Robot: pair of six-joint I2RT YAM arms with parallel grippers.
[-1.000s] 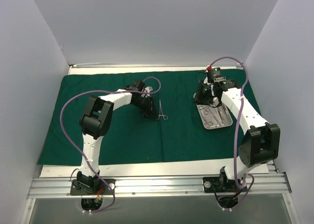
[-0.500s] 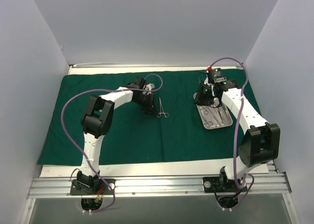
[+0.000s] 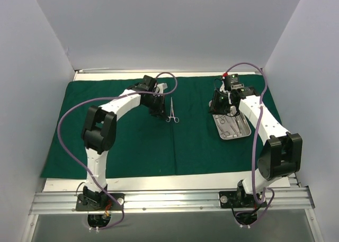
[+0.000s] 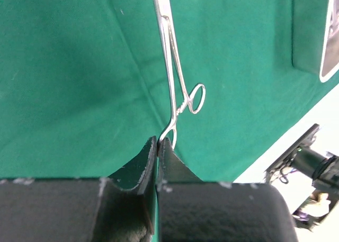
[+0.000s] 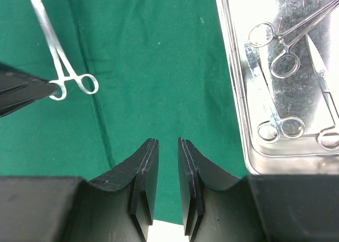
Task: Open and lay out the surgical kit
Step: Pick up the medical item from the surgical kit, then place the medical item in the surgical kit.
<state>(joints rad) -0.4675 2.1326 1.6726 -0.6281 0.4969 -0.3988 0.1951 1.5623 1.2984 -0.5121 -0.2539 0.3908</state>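
Note:
The dark green drape (image 3: 132, 141) lies spread flat over the table. One slim silver forceps (image 3: 172, 110) sits near the drape's middle, its tips pointing to the far side. My left gripper (image 4: 159, 141) is shut on one ring handle of that forceps (image 4: 172, 67). The other ring stands free beside it. The steel tray (image 3: 231, 126) rests on the drape's right part with several ring-handled instruments (image 5: 280, 46) inside. My right gripper (image 5: 168, 142) hovers over bare cloth just left of the tray's rim (image 5: 238, 93). It is open by a narrow gap and holds nothing.
A white table strip (image 3: 175, 182) runs along the drape's near edge, ahead of the metal rail (image 3: 169, 200) that carries both arm bases. Grey walls enclose the left, back and right sides. A crease (image 4: 135, 67) runs through the cloth beside the forceps.
My left gripper has shut on the forceps' ring handle and shifted with it a little toward the far side. The right arm has stayed still.

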